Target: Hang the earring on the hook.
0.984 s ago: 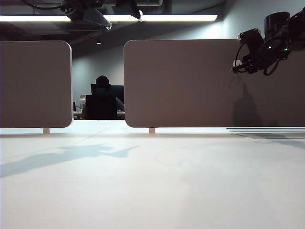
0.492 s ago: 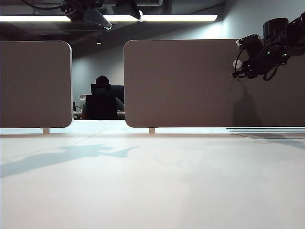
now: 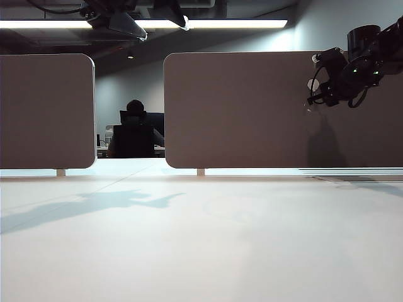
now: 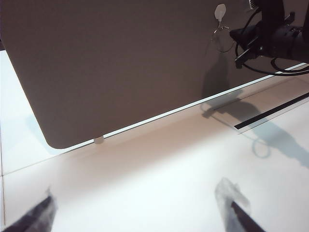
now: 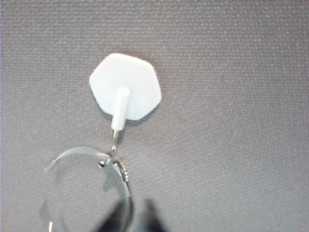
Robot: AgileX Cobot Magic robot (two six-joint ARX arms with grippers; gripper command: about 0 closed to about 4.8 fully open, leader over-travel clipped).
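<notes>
Left gripper [image 4: 140, 212]: high over the pale desk [image 3: 201, 239], near edge; fingers [image 4: 231, 203] spread wide, nothing between them.

Past the desk's far edge stand two grey partition panels [image 3: 252, 113]. High toward the right-hand panel's right end sits the hook [image 5: 124, 94], a white hexagonal button with a thin metal prong below.

The earring [image 5: 87, 188], a thin silver hoop, has its top at the prong; whether it is seated there cannot be told.

Right gripper [image 5: 131, 215]: raised at the panel just below the hook, dark fingertips [image 5: 116, 217] close either side of the hoop's wire, a narrow gap between them. Whether they clamp the wire or have let go cannot be told.
</notes>
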